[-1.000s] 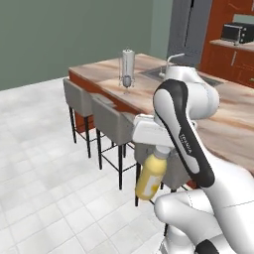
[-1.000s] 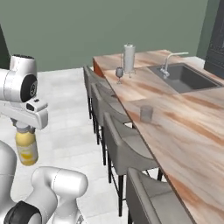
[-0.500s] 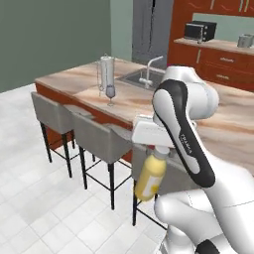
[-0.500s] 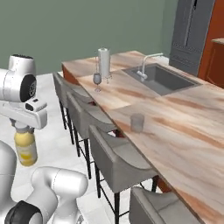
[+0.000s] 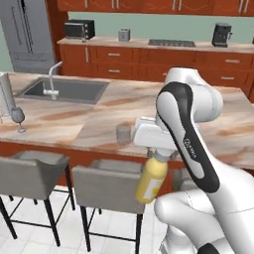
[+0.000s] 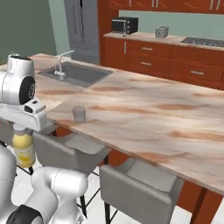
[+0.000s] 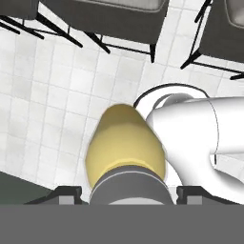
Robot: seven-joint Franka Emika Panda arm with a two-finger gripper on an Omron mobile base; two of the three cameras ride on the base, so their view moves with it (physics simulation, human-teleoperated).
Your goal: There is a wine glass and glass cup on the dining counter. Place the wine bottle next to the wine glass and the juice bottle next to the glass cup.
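The juice bottle [image 5: 151,179] is being held by its top in the gripper [image 5: 159,158], whose 2 fingers are closed partway around the bottle's capped end, and it is hanging neck-up and slightly tilted below the level of the dining counter [image 5: 99,124], on the near side of the counter's edge and above the open floor on the robot's side of the stools [image 5: 110,185]. From the right base view the juice bottle [image 6: 24,149] is seen hanging under the gripper [image 6: 21,128], close to the robot's own body. In the hand view the yellow body of the juice bottle [image 7: 125,143] is being looked down upon, with white tiled floor [image 7: 57,95] beneath it. The glass cup [image 5: 123,134] is standing upright on the counter near its near edge, just left of the gripper. The wine glass [image 5: 18,117] is standing far to the left on the counter, with the sink [image 5: 64,89] and faucet [image 5: 52,79] lying beyond it.
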